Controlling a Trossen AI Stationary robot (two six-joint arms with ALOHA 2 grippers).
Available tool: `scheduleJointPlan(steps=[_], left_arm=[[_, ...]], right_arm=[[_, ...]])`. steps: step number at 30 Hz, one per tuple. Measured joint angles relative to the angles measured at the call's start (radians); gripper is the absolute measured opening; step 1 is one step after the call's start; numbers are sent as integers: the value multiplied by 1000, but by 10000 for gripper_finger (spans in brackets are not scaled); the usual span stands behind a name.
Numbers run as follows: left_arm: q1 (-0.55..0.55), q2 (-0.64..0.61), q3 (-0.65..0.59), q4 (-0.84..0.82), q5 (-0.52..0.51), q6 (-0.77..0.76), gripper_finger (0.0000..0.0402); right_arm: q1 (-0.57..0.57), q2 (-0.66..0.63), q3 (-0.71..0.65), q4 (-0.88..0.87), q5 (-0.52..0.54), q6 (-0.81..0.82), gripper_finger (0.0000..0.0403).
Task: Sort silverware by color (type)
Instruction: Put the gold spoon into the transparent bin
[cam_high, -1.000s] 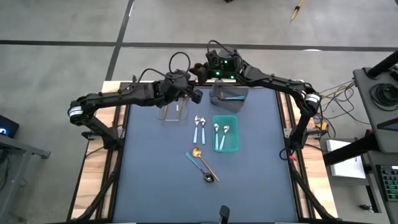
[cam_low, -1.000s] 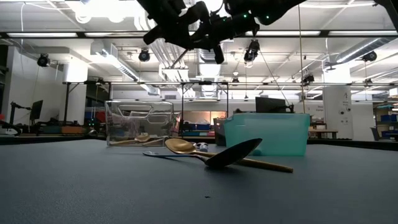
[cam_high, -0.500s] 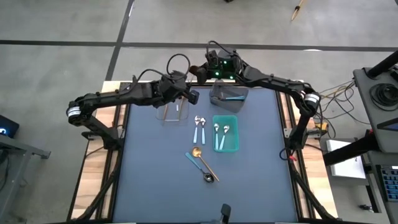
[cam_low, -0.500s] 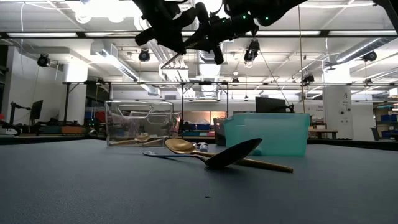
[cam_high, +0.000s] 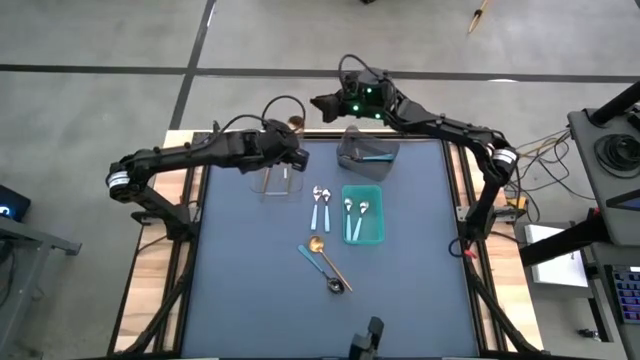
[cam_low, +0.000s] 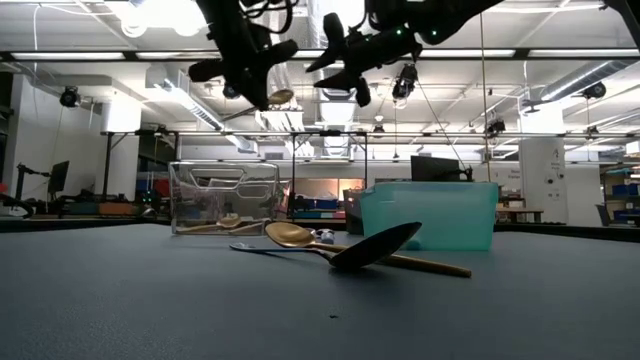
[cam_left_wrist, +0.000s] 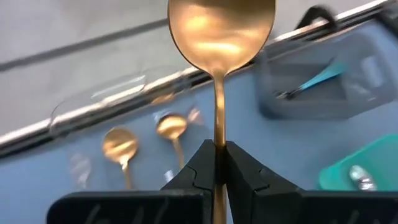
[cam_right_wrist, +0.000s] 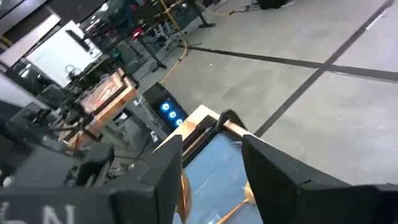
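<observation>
Left wrist view shows your left gripper (cam_left_wrist: 215, 163) clamping a gold spoon (cam_left_wrist: 221, 31); next, lower it into the clear bin (cam_high: 277, 178). Right gripper (cam_right_wrist: 211, 168) is open.

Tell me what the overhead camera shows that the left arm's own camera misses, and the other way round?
Only the overhead view shows the right claw open above the table's far edge, and the loose spoons on the dark table. Only the left wrist view shows the left claw shut on a gold spoon, seen close up, and two gold spoons in the clear bin. Both show the clear bin, grey bin and teal bin.
</observation>
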Motion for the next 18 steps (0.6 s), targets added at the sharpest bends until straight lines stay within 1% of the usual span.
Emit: scheduleJointPlan(steps=[4,6,7,11,13,18], left_arm=[[15,0,-20,-46,21,-67,0],[29,0,-39,-42,32,-89,0],[41,0,-50,-27,42,-97,0],[110,1,-119,75,150,-134,0],[141,3,-148,114,175,-157,0],[213,6,-200,146,219,-185,0]], right_arm=[[-30,-30,0,-46,-5,7,171],[-39,-40,0,-73,-4,-1,175],[-44,-45,0,-89,-5,-7,175],[-47,-67,0,-127,-6,-40,176],[-47,-76,1,-138,-5,-48,176],[-47,-86,1,-170,-5,-59,176]])
